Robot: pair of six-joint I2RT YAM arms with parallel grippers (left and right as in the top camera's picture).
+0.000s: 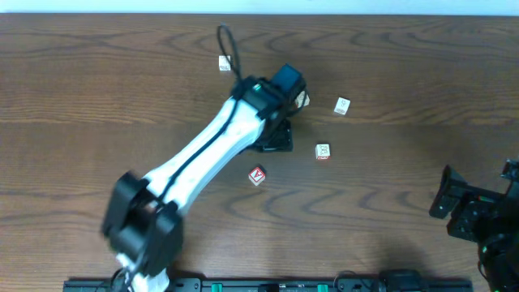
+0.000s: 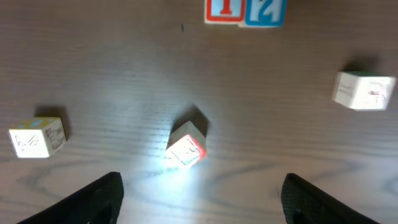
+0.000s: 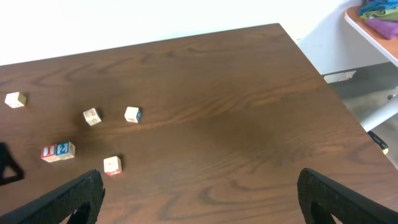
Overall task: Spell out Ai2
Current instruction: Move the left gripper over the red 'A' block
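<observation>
**Left gripper (image 2: 202, 182) spread wide and empty, hanging over a red-edged block (image 2: 186, 147).**

I take this as the pick for the "A". The pair (image 2: 244, 11) beyond it, a red I-like face touching a blue 2, looks set, so one letter is wanted ahead of the I. The red-edged block sits turned cornerwise on the table (image 2: 124, 74), ahead of my fingers and apart from both. Glare hides its face, so I cannot confirm the letter. Next I should check it, turn the wrist to square the jaws to its sides, go down and close. A left block (image 2: 37, 137) and a right block (image 2: 364, 91) flank it, well apart. The right gripper (image 3: 200, 176) is likewise spread and empty, off to the side. The right wrist view shows six blocks: four loose, two joined.
</observation>
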